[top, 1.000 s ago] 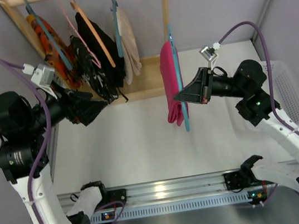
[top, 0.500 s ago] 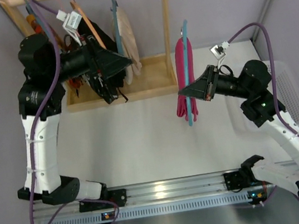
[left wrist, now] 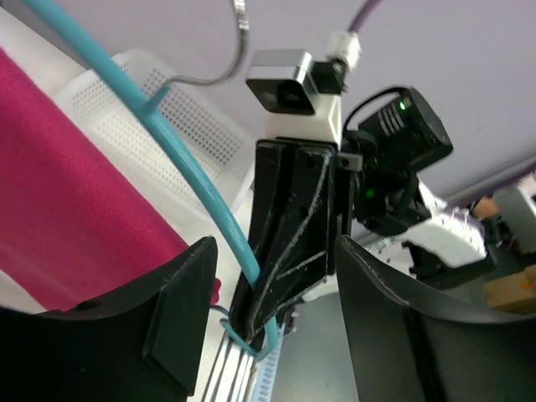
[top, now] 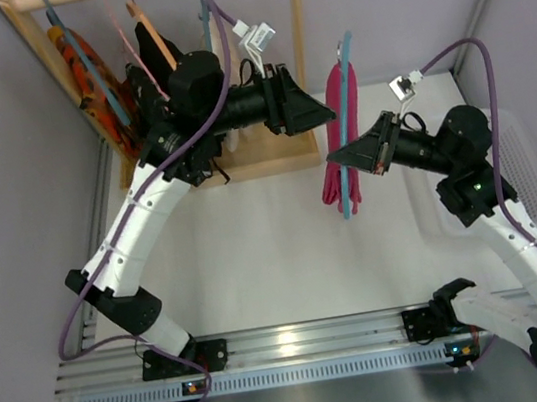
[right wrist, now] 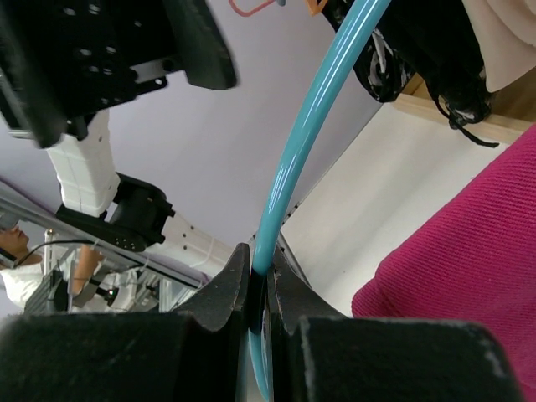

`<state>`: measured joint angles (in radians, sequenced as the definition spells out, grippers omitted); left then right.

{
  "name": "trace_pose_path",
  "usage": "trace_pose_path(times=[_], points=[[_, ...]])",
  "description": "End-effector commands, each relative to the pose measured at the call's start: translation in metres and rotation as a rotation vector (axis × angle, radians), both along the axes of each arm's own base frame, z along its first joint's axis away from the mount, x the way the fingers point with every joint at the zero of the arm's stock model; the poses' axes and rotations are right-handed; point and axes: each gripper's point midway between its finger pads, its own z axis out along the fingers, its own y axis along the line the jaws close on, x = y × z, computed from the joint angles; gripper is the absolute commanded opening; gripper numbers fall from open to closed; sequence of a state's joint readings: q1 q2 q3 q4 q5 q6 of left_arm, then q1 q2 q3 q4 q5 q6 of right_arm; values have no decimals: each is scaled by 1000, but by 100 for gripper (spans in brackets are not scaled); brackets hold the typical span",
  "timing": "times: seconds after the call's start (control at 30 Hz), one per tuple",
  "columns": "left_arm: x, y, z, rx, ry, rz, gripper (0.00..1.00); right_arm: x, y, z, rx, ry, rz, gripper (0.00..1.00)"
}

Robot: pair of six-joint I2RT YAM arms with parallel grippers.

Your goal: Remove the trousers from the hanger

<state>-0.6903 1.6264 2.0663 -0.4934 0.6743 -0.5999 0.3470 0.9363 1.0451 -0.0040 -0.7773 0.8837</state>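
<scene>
— While the magenta trousers (top: 332, 176) drape over the teal hanger (top: 344, 99), what carries it?
— The right gripper (top: 335, 159). Its jaws are pinched tight on the hanger's thin rod, holding it in the air over the white worktop (top: 255, 243), just beside the wooden rack (top: 298, 25).
— And the left gripper (top: 327, 119)?
— Jaws partly open and closing, near the hanger's upper stretch, gripping nothing. A white perforated basket (top: 532, 172) sits beside the right arm.

Magenta trousers (top: 330, 182) on a teal hanger (top: 346, 108); orange-patterned garment (top: 77, 68), perhaps floral; white perforated basket (top: 527, 172).
</scene>
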Motion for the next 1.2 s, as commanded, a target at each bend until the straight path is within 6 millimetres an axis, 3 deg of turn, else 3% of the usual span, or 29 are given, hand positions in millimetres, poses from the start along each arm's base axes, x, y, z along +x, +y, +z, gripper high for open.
trace_pose_path(times=[0.0, 0.07, 0.27, 0.63, 0.73, 0.9, 1.07, 1.17], points=[[12, -9, 24, -137, -3, 42, 63, -21, -20, 75, 101, -383, -62, 0], [19, -16, 11, -140, 36, 53, 62, -21, -22, 76, 114, -394, -68, 0], [28, -37, -2, -179, 152, 31, 57, -28, -22, 70, 123, -396, -33, 0], [18, -61, -21, -190, 252, -17, 56, -39, -17, 77, 136, -438, 20, 0], [16, -63, -15, -222, 252, -41, 51, -38, -15, 71, 127, -434, 28, 0], [9, -64, 2, -290, 265, -97, 32, -36, -11, 59, 99, -450, 41, 0], [-4, -70, 6, -309, 296, -169, 33, -34, -7, 52, 62, -484, 59, 0], [-10, -73, 4, -307, 314, -180, 38, -33, -6, 54, 56, -501, 66, 0]])
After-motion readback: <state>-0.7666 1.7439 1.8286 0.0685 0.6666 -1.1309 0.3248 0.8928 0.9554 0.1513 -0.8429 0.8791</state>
